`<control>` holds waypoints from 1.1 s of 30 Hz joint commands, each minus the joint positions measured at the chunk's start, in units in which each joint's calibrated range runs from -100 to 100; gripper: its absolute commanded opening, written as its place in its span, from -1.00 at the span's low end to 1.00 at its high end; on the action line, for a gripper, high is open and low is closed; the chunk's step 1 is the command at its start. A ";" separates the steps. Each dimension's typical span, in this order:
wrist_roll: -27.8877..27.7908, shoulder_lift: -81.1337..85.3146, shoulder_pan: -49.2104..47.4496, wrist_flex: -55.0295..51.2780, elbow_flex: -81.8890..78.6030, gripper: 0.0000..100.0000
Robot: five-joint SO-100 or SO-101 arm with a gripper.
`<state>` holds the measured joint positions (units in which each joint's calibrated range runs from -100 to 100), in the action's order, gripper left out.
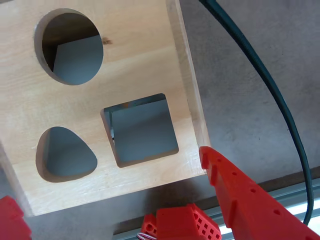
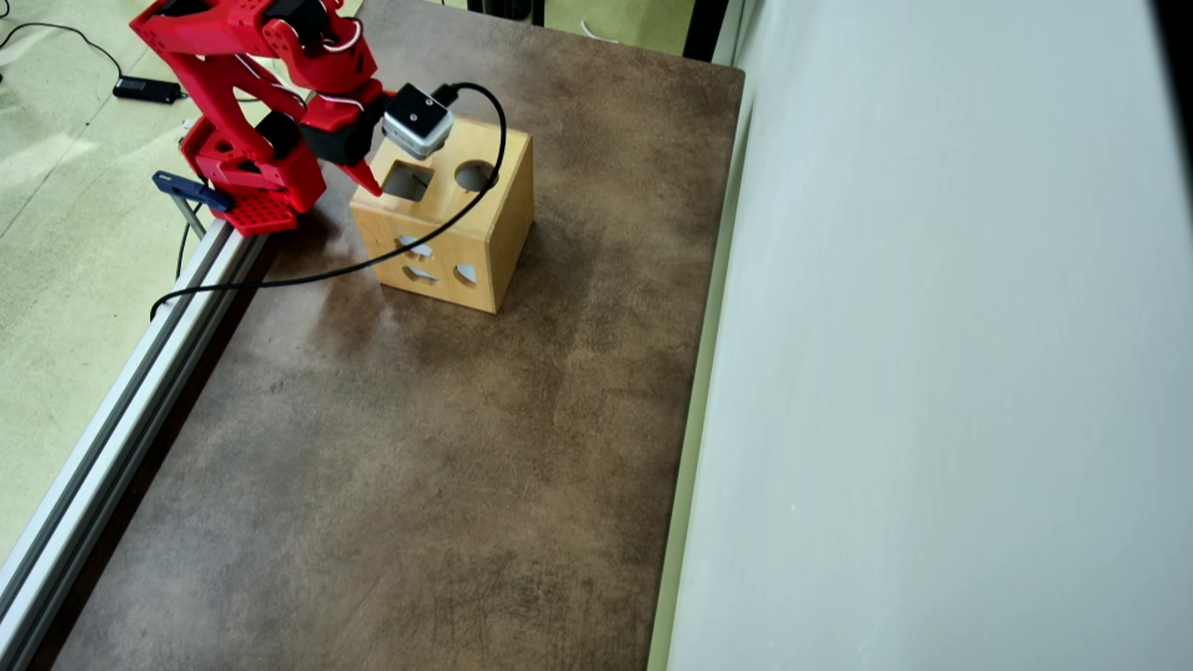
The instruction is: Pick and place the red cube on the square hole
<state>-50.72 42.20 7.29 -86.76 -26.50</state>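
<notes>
With no red cube in sight, the gripper (image 1: 107,187) gapes empty beside the square hole (image 1: 142,130) — drop seemingly made, so next comes withdrawal.

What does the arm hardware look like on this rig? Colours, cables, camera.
The arm is bright red printed plastic, with black motor blocks at the joints and thin red and white wires looping between them. Its gripper has pointed red fingers with small holes along them. A small grey and black cube-shaped camera sits at the wrist, trailing a black cable. The base has a perforated red plate.
</notes>
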 commanded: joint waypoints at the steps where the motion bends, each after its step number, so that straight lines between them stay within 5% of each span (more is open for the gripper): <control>1: -0.29 2.43 -0.09 -0.21 0.47 0.01; 33: 0.05 1.66 -0.16 -0.21 0.29 0.01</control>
<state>-50.72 42.88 7.29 -86.76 -26.50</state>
